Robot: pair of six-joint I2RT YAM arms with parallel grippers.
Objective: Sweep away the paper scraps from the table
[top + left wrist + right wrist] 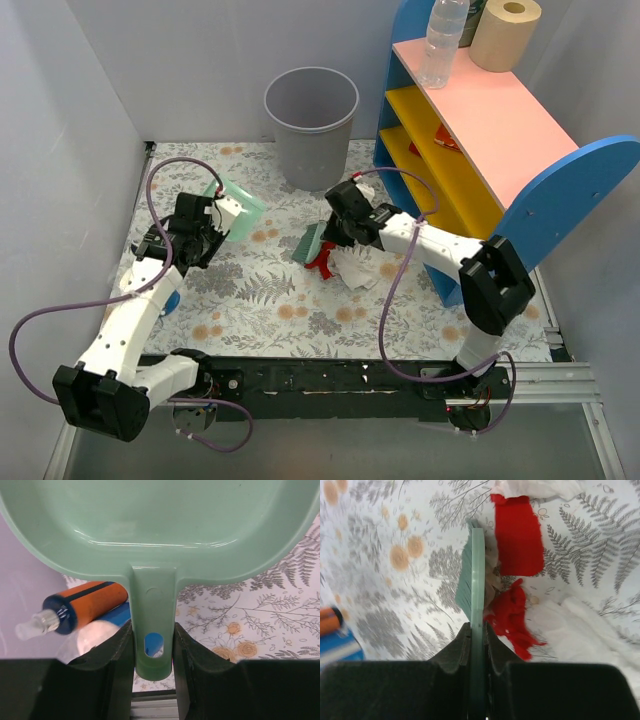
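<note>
Both over the table — left gripper pinched the dustpan by its handle near the far-left edge, right gripper clamped the brush — red and white scraps bunched against it, mid-table

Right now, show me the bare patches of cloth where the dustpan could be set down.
Free: the near strip of the table, nearer than the brush, and the gap between the brush and the dustpan. Crowded: the paper scraps right of the brush, up to the shelf.
</note>
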